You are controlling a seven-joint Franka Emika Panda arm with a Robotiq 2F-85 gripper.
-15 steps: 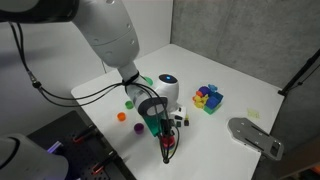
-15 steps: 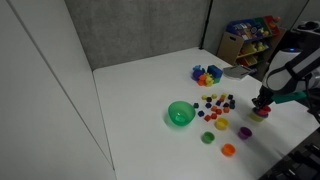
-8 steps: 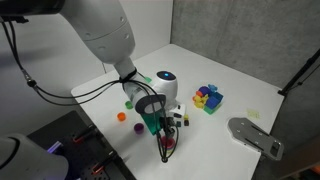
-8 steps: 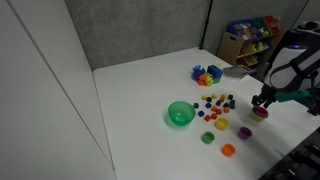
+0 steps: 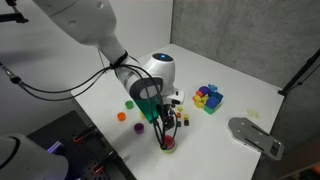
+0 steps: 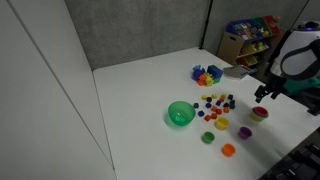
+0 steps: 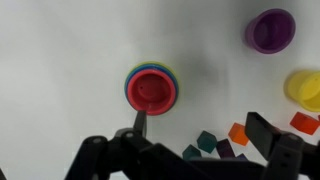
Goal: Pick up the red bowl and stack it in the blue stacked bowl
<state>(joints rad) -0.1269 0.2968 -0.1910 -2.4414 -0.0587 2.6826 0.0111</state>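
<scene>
**1. Gripper** on the robot arm. From my station I read its two dark fingers as spread apart with nothing between them. In an exterior view it hangs above the stacked bowls, clear of them.

**2. Large round green plastic bowl**. Stands alone, well apart from the gripper.

**3. Multicoloured cluster of blue, yellow and green pieces**. Sits toward the far side of the table, well apart from the gripper.

**4. Small round bright red plastic bowl**. Seated in the small round deep-blue plastic bowl, of which I see only a thin rim. The stack stands near the table edge.

**5. Small plastic cups.** Purple cup and yellow cup are near the stack. Orange cup is farther off.

**6. Scatter of small coloured blocks**. Lies between the green bowl and the stack. In the wrist view the nearest ones lie just beside the fingers.

**7. Surface:** flat white table.

**8. Room:** grey wall panels, and a shelf of colourful toys behind.
</scene>
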